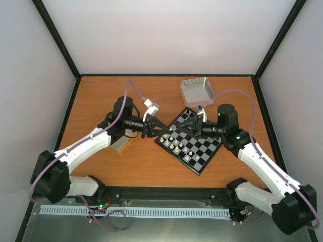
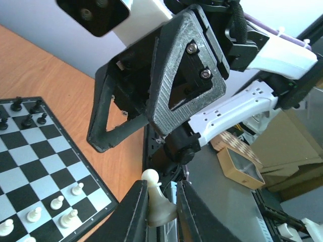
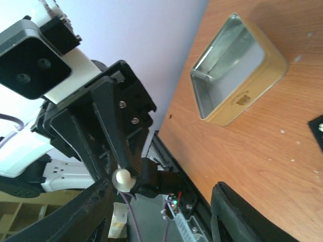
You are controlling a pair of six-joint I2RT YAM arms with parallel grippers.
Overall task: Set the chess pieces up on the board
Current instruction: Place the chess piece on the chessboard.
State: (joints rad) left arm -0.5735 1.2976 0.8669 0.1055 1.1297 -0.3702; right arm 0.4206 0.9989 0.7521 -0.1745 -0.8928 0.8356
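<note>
Left gripper (image 2: 164, 201) clamped a pawn (image 2: 151, 177) | right gripper (image 3: 164, 189) spread wide, probably for a handover | both at board (image 1: 202, 151) edge

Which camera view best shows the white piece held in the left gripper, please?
The left wrist view: the white piece stands nearly whole between the left gripper's fingers. The right wrist view shows only its round head; the top view shows it only as a small white spot.

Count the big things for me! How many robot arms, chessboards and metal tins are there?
Robot arms: 2 (left arm, right arm)
Chessboard: 1
Metal tins: 2 (silver tin, gold-sided tin)
Total: 5
</note>
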